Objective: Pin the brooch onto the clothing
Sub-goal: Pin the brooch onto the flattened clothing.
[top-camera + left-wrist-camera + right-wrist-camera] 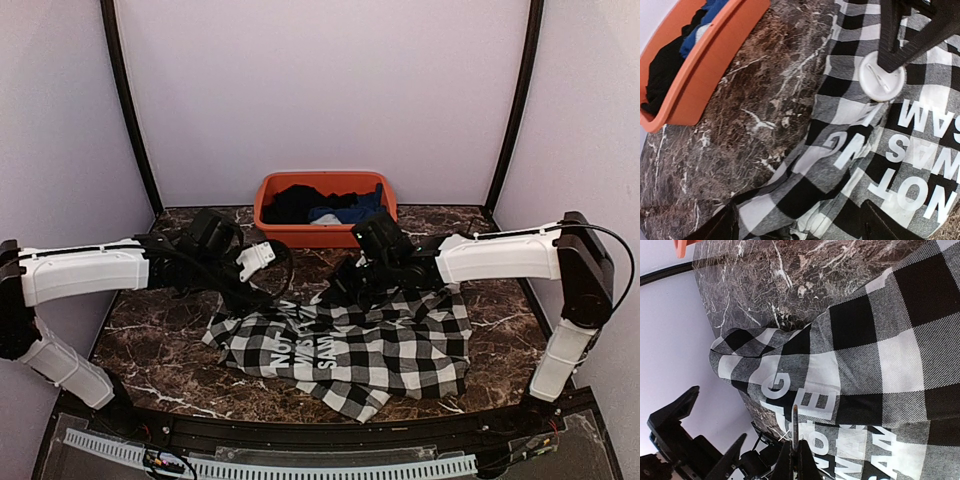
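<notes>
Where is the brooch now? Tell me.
Left wrist view, upper right: the brooch is held over the checked shirt, just beyond the white letters, by the right tool tip.

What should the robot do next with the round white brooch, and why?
Probably press the brooch into the shirt with the right hand: that hand is shut on it, over the checks, and the left hand is open, holding nothing.

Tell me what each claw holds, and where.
Left claw is open, holding nothing. Right claw holds the white brooch, on its upper edge.
</notes>
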